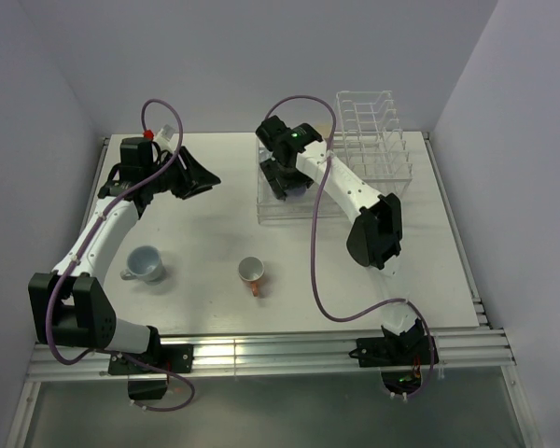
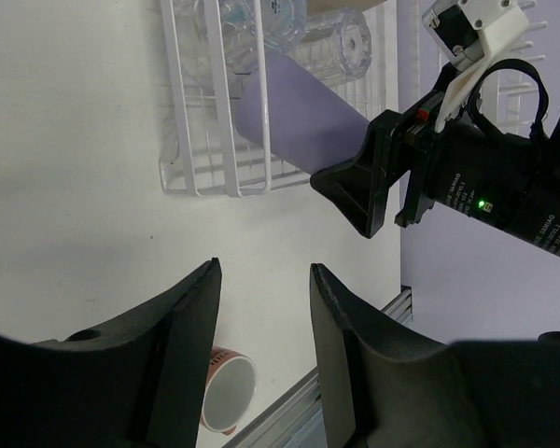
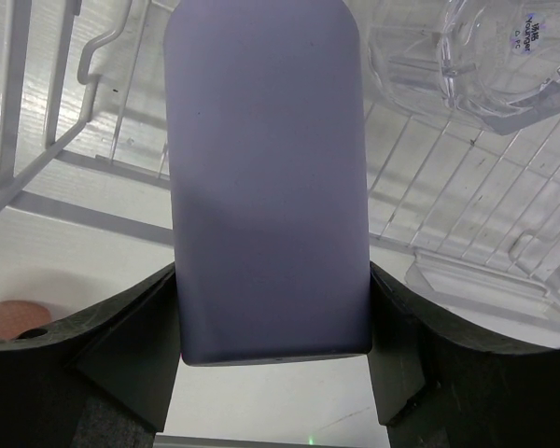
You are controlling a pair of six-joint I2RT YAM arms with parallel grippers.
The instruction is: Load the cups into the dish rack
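My right gripper (image 1: 284,180) is shut on the purple cup (image 3: 266,177), gripping it near one end over the near left corner of the clear dish rack (image 1: 355,154). In the left wrist view the purple cup (image 2: 299,117) lies tilted over the rack's low section (image 2: 201,154), next to two clear glasses (image 2: 350,45) lying in the rack. One clear glass (image 3: 467,56) shows beside the cup. My left gripper (image 1: 194,177) is open and empty, left of the rack. The grey-blue mug (image 1: 147,264) and the orange-handled mug (image 1: 251,273) stand on the table. The tan and light blue cups are not clearly seen.
The rack's taller divider section (image 1: 369,117) stands at the back right. The right arm's forearm (image 1: 350,191) crosses the rack's front. Purple cables (image 1: 317,280) loop over the table. A metal rail (image 1: 261,350) runs along the near edge.
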